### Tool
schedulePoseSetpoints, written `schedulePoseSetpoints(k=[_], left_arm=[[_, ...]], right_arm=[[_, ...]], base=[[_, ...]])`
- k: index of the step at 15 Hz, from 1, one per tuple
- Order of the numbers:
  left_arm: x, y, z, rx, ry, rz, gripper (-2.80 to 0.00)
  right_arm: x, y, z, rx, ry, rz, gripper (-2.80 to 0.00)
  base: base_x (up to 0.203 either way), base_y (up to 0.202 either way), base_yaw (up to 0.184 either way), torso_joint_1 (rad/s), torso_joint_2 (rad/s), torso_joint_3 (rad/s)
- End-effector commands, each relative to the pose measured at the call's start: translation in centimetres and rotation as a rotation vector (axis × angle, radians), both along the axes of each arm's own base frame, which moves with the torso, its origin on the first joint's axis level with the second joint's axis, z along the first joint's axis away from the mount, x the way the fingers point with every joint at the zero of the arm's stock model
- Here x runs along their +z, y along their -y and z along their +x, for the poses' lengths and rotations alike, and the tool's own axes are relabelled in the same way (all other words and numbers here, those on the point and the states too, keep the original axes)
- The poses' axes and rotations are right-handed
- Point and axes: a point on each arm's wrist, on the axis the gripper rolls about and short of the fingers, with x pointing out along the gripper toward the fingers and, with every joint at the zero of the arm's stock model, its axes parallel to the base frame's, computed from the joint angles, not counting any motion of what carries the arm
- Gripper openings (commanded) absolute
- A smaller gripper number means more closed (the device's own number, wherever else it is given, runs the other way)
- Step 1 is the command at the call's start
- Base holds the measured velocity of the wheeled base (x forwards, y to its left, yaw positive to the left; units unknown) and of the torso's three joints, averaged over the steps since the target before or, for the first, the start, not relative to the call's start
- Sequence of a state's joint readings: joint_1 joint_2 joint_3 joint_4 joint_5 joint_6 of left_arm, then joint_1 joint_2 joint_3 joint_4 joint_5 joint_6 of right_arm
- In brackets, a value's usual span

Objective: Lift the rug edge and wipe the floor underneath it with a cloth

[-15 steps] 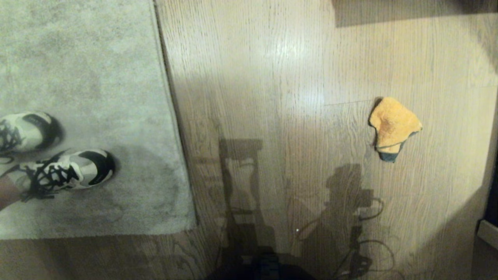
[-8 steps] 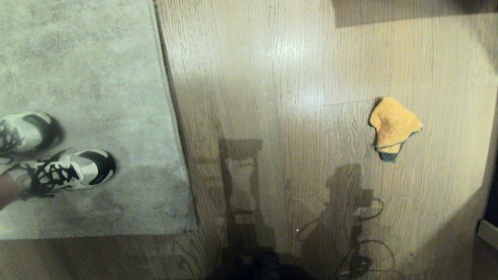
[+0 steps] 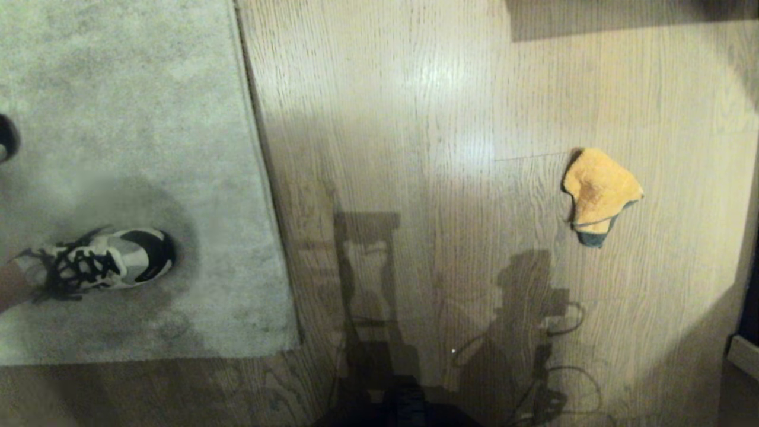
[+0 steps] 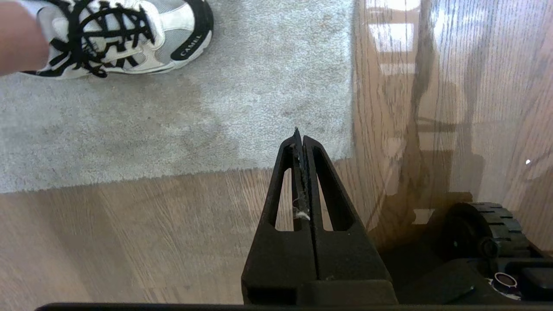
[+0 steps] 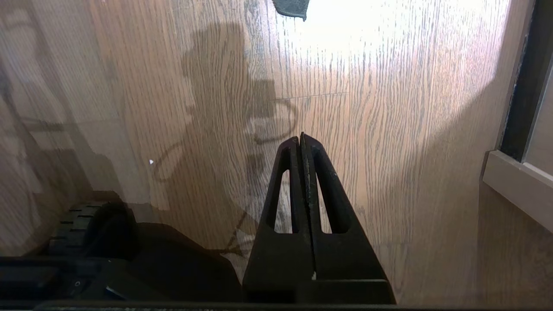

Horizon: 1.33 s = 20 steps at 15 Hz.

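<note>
The pale grey rug (image 3: 136,107) lies flat at the left of the head view; its straight rug edge (image 3: 261,178) runs down to a corner (image 3: 293,347) on the oak-look floor (image 3: 415,148). The orange-yellow cloth (image 3: 600,193) with a teal end lies crumpled on the floor at the right; only its teal tip (image 5: 293,7) shows in the right wrist view. My left gripper (image 4: 299,131) hangs shut and empty above the rug corner (image 4: 345,149). My right gripper (image 5: 301,137) hangs shut and empty over bare floor, short of the cloth. Neither arm shows in the head view.
A person's sneaker (image 3: 98,261) stands on the rug near the corner, with the toe of a second shoe (image 3: 7,137) at the frame's left border. My base wheels (image 4: 488,231) sit low near the grippers. A pale baseboard and dark frame (image 5: 518,129) bound the floor at the right.
The person's farther foot has moved away to the left, leaving only its toe in view. The nearer shoe, rug, cloth and both grippers have not moved.
</note>
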State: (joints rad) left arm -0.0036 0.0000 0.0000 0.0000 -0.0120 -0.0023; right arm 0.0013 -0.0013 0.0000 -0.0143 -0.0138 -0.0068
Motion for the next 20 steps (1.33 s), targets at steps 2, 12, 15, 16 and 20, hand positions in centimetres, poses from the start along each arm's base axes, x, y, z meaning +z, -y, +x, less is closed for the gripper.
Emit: schedulePoseSetpoints(k=[2,12,15,16,20], left_arm=[[0.00,0.00,0.00,-0.001,0.000,-0.001,-2.80],[0.00,0.00,0.00,0.000,0.000,-0.001,-2.80],[0.00,0.00,0.00,0.000,0.000,-0.001,-2.80],[0.00,0.00,0.00,-0.001,0.000,-0.001,-2.80],[0.00,0.00,0.00,0.000,0.000,-0.001,-2.80]], right_arm=[[0.01,0.01,0.01,-0.002,0.000,0.024,-2.80],[0.01,0.01,0.01,-0.004,0.000,0.033,-2.80],[0.01,0.01,0.01,-0.004,0.000,0.033,-2.80],[0.01,0.01,0.01,-0.004,0.000,0.033,-2.80],[0.01,0.01,0.01,-0.004,0.000,0.033,-2.80]], base=[[0.000,0.000,0.000,0.000,0.00,0.000],[0.000,0.000,0.000,0.001,0.00,0.022],[0.000,0.000,0.000,0.002,0.00,0.175],[0.000,0.000,0.000,0.007,0.00,0.203],[0.000,0.000,0.000,0.003,0.00,0.205]])
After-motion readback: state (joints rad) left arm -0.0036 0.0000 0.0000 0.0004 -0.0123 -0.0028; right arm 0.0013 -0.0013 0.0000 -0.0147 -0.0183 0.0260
